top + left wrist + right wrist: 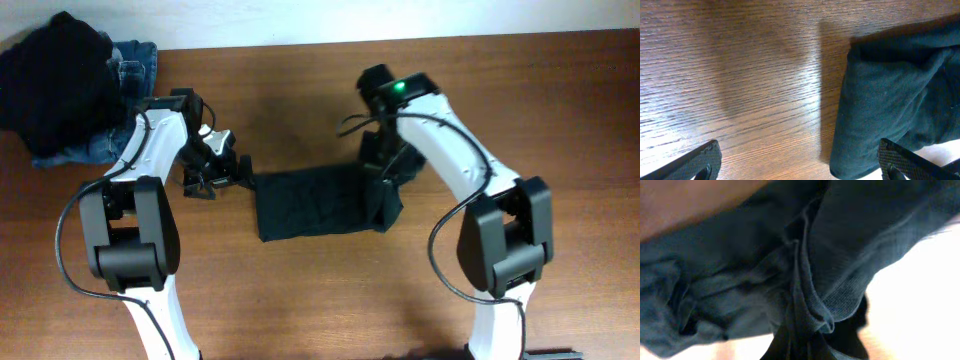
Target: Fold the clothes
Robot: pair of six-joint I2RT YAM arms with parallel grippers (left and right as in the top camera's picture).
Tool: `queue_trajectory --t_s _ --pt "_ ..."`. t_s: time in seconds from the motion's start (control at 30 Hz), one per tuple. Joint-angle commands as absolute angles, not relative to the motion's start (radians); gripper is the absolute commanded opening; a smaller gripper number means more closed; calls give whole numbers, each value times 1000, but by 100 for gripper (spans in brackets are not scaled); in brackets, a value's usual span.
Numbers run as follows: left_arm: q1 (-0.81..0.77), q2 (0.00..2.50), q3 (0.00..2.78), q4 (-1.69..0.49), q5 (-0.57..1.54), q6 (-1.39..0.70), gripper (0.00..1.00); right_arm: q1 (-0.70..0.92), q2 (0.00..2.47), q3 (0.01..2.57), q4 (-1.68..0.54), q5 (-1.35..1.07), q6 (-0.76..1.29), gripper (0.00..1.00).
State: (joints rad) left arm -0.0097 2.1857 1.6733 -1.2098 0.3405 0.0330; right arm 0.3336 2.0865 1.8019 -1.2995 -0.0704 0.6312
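The table (300,300) is brown wood with a fine, clear grain and a soft sheen. The T-shirt (315,205) is thin, matt, dark knit cloth. At the far left lie blue denim jeans (135,60) and a matt black cloth heap (55,75). The left arm (152,135) and right arm (455,150) have smooth white plastic shells and black joints.

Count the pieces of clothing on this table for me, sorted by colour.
Very dark green T-shirt: 1
Black heap of cloth: 1 (how many pieces it holds cannot be told)
Blue denim jeans: 1
Total: 3
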Motion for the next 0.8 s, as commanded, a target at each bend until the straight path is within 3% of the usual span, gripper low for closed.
queue_trajectory --t_s 0.0,0.77 --pt "-4 2167 1670 -1211 333 23 99 262 2088 1822 -1331 -9 632 4" --pt "-3 2167 1670 -1215 333 23 99 1 2070 1829 -1462 123 558 4"
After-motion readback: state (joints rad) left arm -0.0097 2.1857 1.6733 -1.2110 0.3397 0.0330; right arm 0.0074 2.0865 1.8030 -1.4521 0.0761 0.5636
